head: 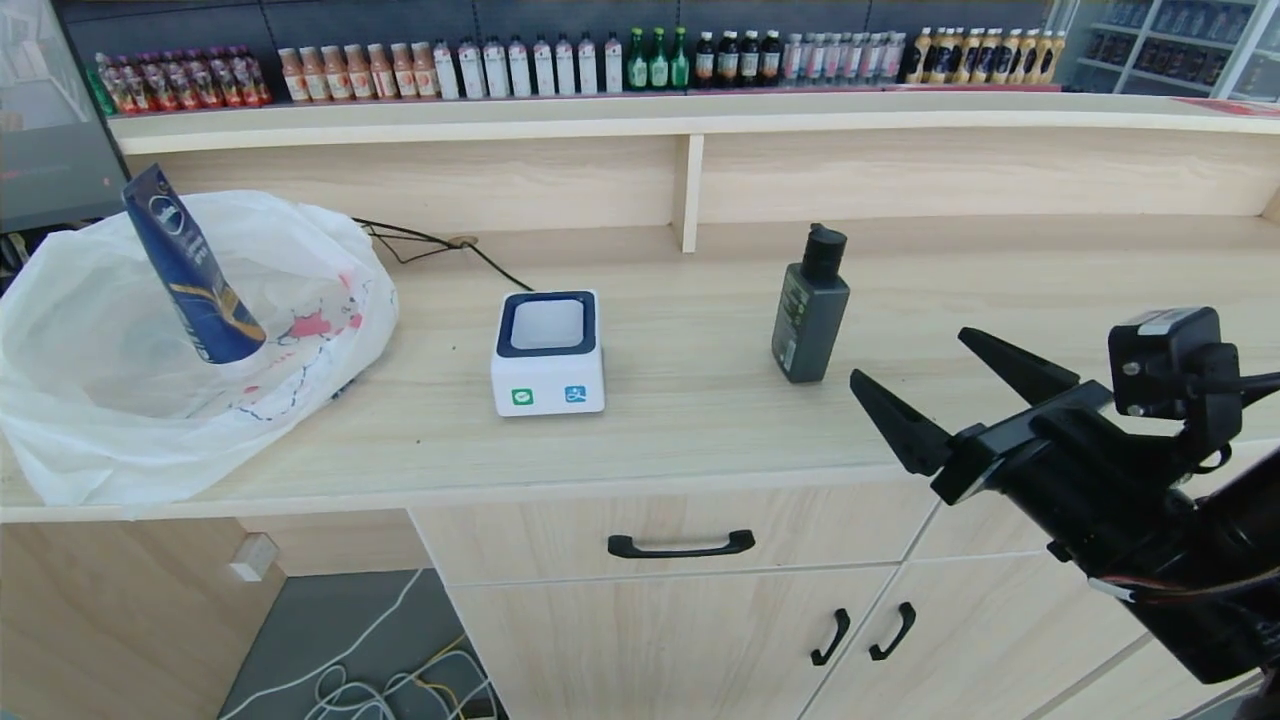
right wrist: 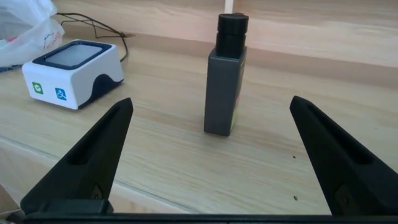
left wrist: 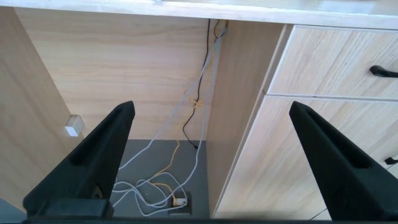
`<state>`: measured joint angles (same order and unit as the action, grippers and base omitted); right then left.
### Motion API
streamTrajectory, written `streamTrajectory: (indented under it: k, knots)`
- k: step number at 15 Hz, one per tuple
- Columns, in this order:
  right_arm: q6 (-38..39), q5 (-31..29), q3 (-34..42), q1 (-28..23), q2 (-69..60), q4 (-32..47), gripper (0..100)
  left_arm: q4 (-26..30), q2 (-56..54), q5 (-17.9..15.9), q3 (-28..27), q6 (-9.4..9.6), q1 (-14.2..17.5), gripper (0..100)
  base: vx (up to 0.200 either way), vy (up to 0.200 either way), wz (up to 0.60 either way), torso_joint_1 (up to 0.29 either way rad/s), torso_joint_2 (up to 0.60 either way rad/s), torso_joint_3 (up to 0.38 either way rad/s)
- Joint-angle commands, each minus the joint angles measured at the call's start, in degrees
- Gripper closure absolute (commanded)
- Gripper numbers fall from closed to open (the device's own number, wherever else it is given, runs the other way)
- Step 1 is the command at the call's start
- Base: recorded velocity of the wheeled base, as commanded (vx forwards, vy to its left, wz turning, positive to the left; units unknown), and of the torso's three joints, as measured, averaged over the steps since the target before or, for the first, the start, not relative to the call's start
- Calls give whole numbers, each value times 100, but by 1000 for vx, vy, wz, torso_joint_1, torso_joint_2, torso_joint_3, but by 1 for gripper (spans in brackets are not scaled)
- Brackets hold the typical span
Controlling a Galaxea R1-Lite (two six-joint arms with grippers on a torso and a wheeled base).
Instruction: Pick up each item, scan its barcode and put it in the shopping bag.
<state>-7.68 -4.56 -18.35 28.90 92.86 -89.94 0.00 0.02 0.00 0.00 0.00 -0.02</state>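
Standing slab-sided matte grey bottle point(head: 809, 310)

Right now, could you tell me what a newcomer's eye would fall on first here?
A dark grey bottle with a black cap stands upright on the wooden counter, right of the white barcode scanner. At the counter's left end, a blue tube sticks tilted out of the white shopping bag. The right gripper, open, hangs in front of the bottle.
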Motion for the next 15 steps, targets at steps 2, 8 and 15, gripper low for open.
streamTrajectory:
  k: [2, 8, 15]
  knots:
    - [-58, -45, -389, 19, 48, -6, 0, 0, -2, 0, 0, 0, 2, 0, 0, 0, 0, 0, 0, 0]
    - [-120, -845, -1329, 326, 40, 1190, 0, 0, -2, 9, 0, 0, 2, 0, 0, 0, 0, 0, 0, 0]
    - [-102, -1741, -2973, 687, 312, 2657, 0, 0, -2, 0, 0, 0, 2, 0, 0, 0, 0, 0, 0, 0]
